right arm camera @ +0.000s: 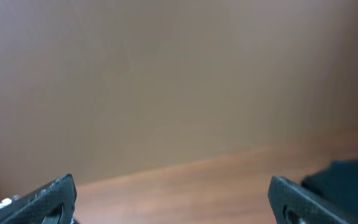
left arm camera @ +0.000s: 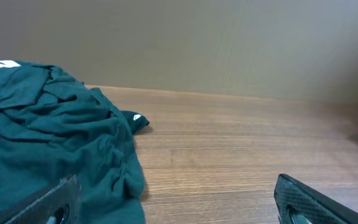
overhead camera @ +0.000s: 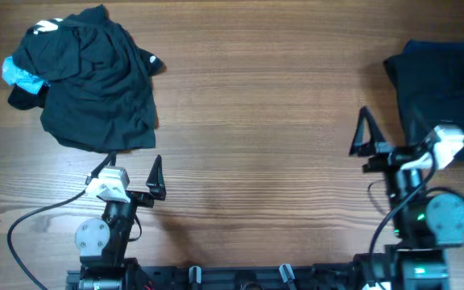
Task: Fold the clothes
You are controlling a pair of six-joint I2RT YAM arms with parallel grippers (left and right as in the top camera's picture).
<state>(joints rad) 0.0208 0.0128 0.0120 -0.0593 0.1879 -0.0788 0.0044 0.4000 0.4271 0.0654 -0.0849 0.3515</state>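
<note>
A crumpled heap of black clothes [overhead camera: 87, 76] lies at the table's far left, with small white logos and a light-blue piece [overhead camera: 18, 74] at its left edge. My left gripper [overhead camera: 131, 167] is open and empty just in front of the heap. In the left wrist view the heap [left arm camera: 48, 143] fills the left side, and the left finger of that gripper [left arm camera: 179, 210] sits at its near edge. A flat dark navy garment [overhead camera: 445, 80] lies at the far right. My right gripper [overhead camera: 397, 135] is open and empty at its near left edge. The right wrist view shows this gripper [right arm camera: 176, 200] and a corner of the garment [right arm camera: 347, 177].
The wooden table [overhead camera: 272, 105] stretches between the two garments. A plain wall [left arm camera: 229, 43] stands behind its far edge. A black cable [overhead camera: 31, 221] loops beside the left arm's base.
</note>
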